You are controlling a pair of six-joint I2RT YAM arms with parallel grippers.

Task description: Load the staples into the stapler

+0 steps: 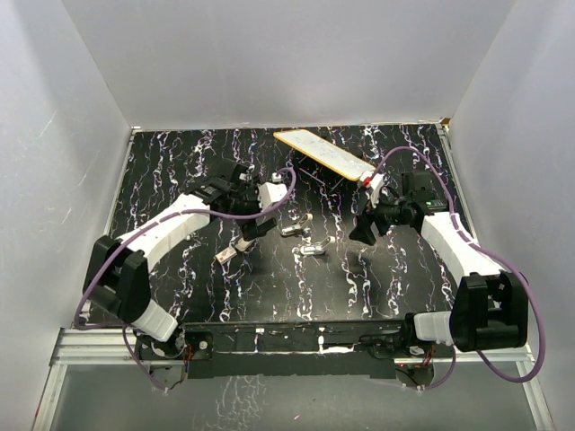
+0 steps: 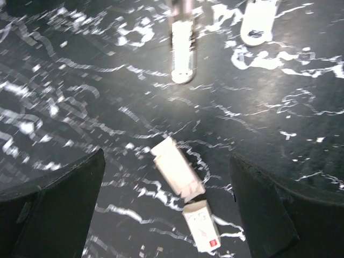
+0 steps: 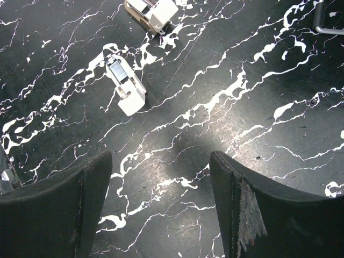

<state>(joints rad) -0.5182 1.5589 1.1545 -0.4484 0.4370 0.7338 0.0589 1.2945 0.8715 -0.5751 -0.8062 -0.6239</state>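
Observation:
A small white staple box lies on the black marbled table in two parts, a plain sleeve (image 2: 176, 166) and a piece with a red mark (image 2: 201, 226). I cannot make out any staples themselves. My left gripper (image 2: 166, 156) hangs over it, open wide, with both fingers clear of the box (image 1: 229, 254). The whitish-silver stapler (image 1: 314, 250) lies mid-table with a second whitish piece (image 1: 296, 226) just behind it. The right wrist view shows the stapler (image 3: 124, 86) ahead and to the left. My right gripper (image 3: 161, 156) is open over bare table, to the stapler's right (image 1: 362, 235).
A long flat board with yellow edges (image 1: 323, 154) lies at the back, right of centre. Two blurred whitish elongated pieces (image 2: 183, 51) (image 2: 258, 21) show at the top of the left wrist view. White walls close in the table on three sides.

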